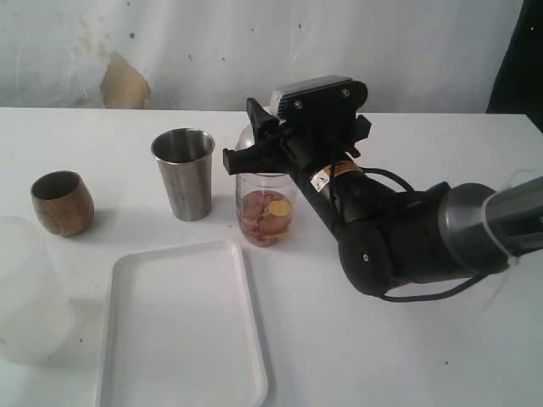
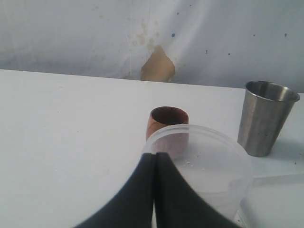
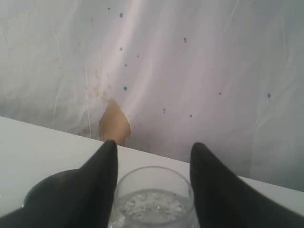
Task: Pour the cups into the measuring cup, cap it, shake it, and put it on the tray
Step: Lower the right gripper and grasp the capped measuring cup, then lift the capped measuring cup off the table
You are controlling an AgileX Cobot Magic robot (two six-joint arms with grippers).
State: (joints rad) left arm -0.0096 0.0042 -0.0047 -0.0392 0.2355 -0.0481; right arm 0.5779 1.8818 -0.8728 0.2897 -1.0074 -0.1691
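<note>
The measuring cup (image 1: pixel 268 212) stands on the table behind the tray (image 1: pixel 178 326), with pink and yellow pieces in its bottom. My right gripper (image 1: pixel 243 140) holds its upper part, one finger on each side; in the right wrist view its round clear top (image 3: pixel 154 190) fills the gap between the fingers of the right gripper (image 3: pixel 153 152). I cannot tell whether the cap is on. The steel tumbler (image 1: pixel 183 174) and the wooden cup (image 1: pixel 62 202) stand upright to its left. My left gripper (image 2: pixel 155 156) is shut and empty above a frosted container (image 2: pixel 213 166).
The frosted container (image 1: pixel 25 292) stands at the table's left edge beside the tray. The steel tumbler (image 2: pixel 266 118) and wooden cup (image 2: pixel 166 121) lie beyond it in the left wrist view. A stained wall (image 1: pixel 254 51) runs behind the table.
</note>
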